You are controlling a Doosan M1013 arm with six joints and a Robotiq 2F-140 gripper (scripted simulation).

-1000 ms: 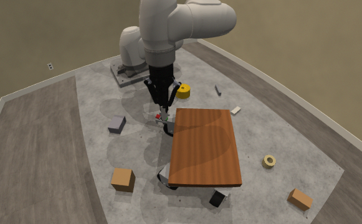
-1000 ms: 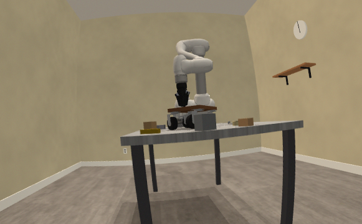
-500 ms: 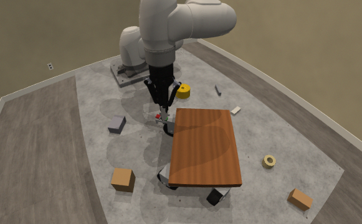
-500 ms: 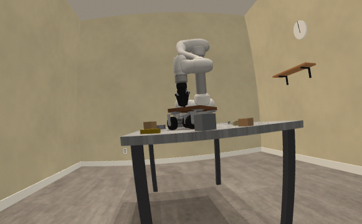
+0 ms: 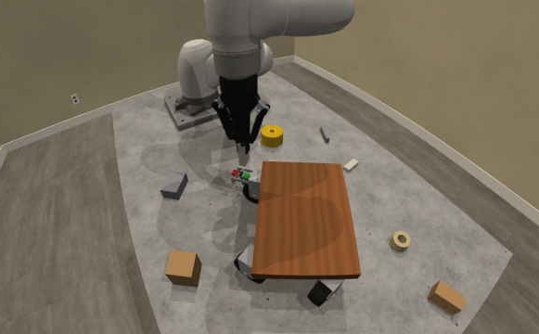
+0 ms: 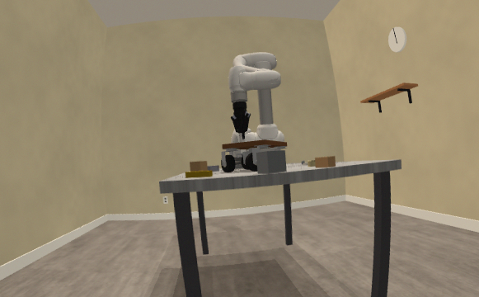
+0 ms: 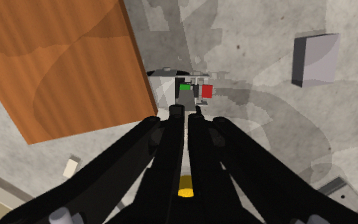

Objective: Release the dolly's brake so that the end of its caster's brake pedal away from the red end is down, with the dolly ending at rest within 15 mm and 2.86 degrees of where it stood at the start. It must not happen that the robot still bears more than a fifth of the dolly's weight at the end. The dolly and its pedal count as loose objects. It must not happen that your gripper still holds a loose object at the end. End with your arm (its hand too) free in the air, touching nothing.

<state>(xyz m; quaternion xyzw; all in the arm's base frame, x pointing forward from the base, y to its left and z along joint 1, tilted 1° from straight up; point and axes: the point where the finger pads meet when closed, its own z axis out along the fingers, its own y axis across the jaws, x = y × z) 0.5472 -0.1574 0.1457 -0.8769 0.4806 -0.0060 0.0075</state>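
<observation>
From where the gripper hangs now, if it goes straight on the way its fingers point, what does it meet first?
Most likely the green end of the brake pedal: in the wrist view the shut, empty gripper points right at it, with the red end beside. How far above the pedal it hangs is unclear; the top view shows a gap.

The black gripper (image 7: 185, 112) is pointing toward 12 o'clock with its fingers pressed together on nothing, tips just below the brake pedal (image 7: 196, 90), whose green end is lying left of its red end. The dolly (image 7: 60, 60) is filling 10 o'clock; a grey block (image 7: 316, 59) is sitting at 2 o'clock.
</observation>
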